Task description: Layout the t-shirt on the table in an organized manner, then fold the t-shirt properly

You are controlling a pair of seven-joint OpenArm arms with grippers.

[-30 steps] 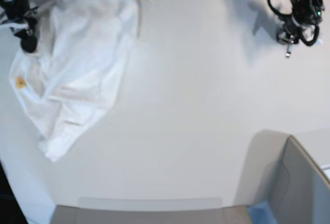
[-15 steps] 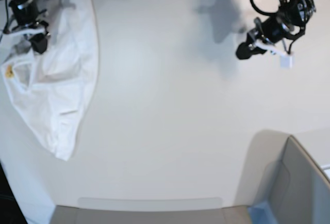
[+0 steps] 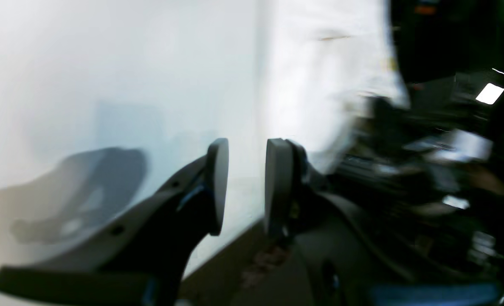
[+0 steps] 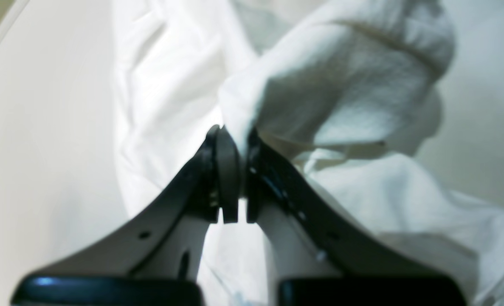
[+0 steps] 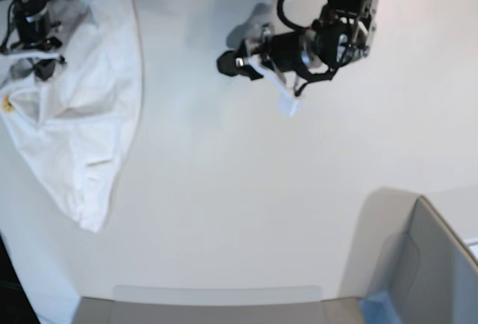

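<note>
Table: white table (image 5: 246, 212), mostly bare.
T-shirt: t-shirt (image 5: 82, 107) bunched at the table's left edge; soft, limp; best grasped at hems.
Right gripper: right gripper (image 4: 234, 170) pinches its cloth.
Left gripper: left gripper (image 3: 245, 182) parted, empty, mid-table.

The left wrist view is smeared throughout: the t-shirt (image 3: 319, 85) is a white streak with no readable folds or print, and the clutter right of it is dark, unidentifiable shapes. In the right wrist view the t-shirt (image 4: 345, 85) runs off the top, right and bottom edges, and the pinched edge disappears between the right gripper (image 4: 235, 144) pads. In the base view the t-shirt (image 5: 82, 107) is cut by the left edge; its small yellow-orange label (image 5: 7, 102) is too small to read.
</note>
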